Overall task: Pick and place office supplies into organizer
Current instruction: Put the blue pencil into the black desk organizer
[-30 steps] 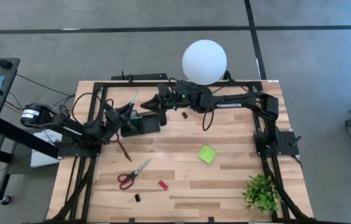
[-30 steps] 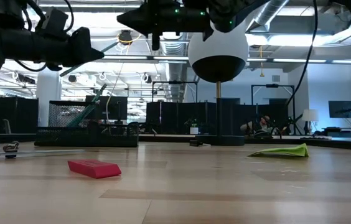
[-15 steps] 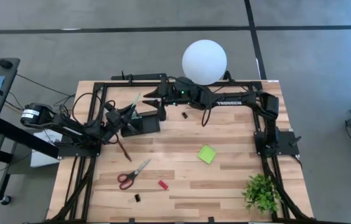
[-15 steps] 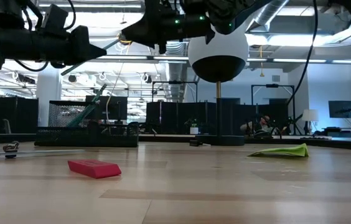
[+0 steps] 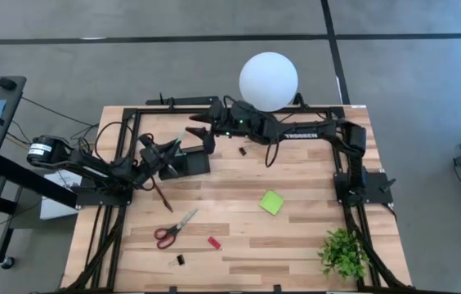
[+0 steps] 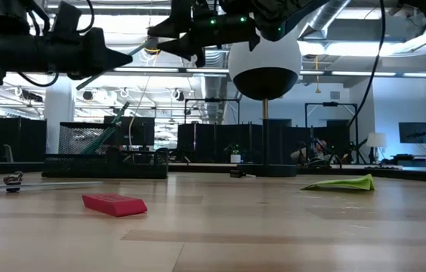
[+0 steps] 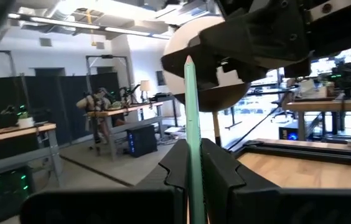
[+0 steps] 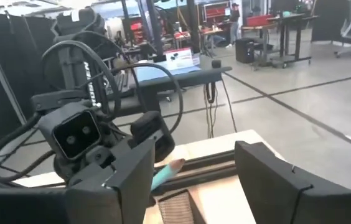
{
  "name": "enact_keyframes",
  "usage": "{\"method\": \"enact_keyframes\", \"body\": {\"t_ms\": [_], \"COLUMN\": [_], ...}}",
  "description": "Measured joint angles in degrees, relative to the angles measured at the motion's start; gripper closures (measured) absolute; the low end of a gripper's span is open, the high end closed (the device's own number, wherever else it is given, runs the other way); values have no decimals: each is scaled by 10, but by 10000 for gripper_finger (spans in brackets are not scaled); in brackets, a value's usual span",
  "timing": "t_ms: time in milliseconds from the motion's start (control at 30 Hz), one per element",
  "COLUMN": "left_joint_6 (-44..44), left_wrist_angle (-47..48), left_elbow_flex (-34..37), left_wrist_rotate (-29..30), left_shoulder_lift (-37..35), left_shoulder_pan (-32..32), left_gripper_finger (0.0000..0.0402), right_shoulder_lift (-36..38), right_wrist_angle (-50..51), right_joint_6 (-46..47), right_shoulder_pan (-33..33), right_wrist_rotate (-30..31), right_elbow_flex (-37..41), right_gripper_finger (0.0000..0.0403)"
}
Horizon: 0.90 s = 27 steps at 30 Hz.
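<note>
Opened since earlier, right gripper (image 5: 199, 129) stood apart; left gripper (image 5: 167, 150) clamped teal pen (image 5: 176, 141) above organizer (image 5: 188, 166); scissors (image 5: 174, 229) remained at bench's lower left, sticky-note pad near its middle.

Teal pen (image 7: 191, 130) lower end (behind jaws) hidden

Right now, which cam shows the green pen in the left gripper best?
Left wrist view: the green pen stands full length between the shut left gripper fingers. High view shows a thin sliver above the organizer. Right wrist view catches only its tip. Low view: cannot tell.
</note>
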<state>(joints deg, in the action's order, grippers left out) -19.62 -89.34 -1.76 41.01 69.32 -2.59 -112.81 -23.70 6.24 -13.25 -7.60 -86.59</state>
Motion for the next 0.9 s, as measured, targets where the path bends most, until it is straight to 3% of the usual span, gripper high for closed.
{"method": "enact_keyframes", "body": {"t_ms": [367,567,900], "left_joint_6": [-11,-26,-25], "left_wrist_angle": [-2,-1,-1], "left_elbow_flex": [-12,-12,-12], "left_wrist_rotate": [9,27,38], "left_shoulder_lift": [0,0,0], "left_shoulder_pan": [0,0,0], "left_gripper_finger": [391,391,388], "right_shoulder_lift": [-101,-103,-103], "right_wrist_angle": [-91,-89,-124], "right_joint_6": [45,45,39], "right_shoulder_pan": [5,4,3], "right_wrist_rotate": [-2,2,-38], "right_elbow_flex": [-55,-64,-64], "right_gripper_finger": [216,240,360]}}
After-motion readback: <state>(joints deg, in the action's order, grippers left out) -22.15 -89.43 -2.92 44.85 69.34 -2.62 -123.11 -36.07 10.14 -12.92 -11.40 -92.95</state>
